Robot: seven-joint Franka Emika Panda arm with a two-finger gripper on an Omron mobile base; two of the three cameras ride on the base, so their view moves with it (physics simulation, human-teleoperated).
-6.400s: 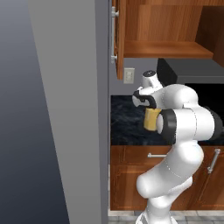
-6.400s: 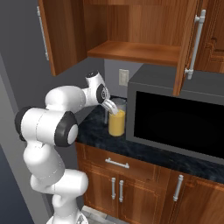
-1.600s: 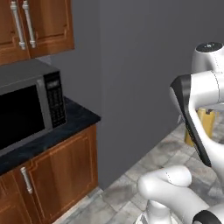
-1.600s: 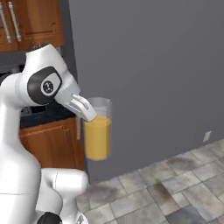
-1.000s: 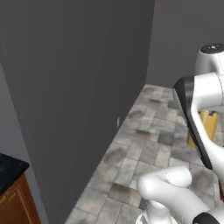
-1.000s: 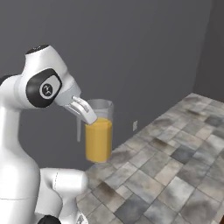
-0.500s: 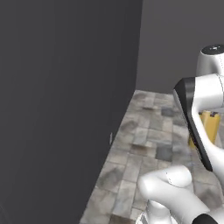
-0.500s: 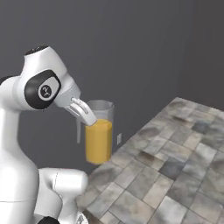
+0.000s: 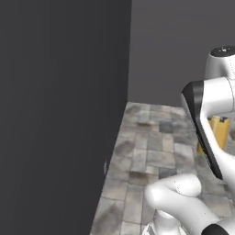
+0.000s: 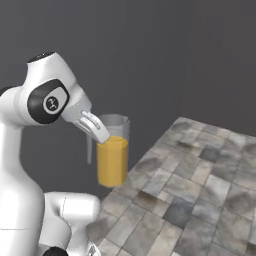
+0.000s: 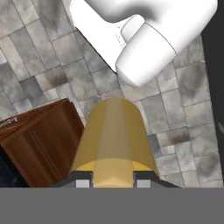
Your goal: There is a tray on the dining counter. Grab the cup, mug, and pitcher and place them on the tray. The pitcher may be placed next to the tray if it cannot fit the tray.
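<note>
Pitcher (image 10: 112,159) is up in the air in front of the arm, upright, orange liquid in the lower half, over grey stone floor tiles (image 10: 200,190). Gripper (image 11: 113,181) is part-closed, clamped on its handle. Versus half a second back I see the base has swung on: dark wall (image 9: 59,114) takes up slightly less room on the left, grip unchanged. Wood cabinet side (image 11: 37,140) shows below in hand view.

Dim even rendered light, dark walls, soft low-resolution blur, no glare
</note>
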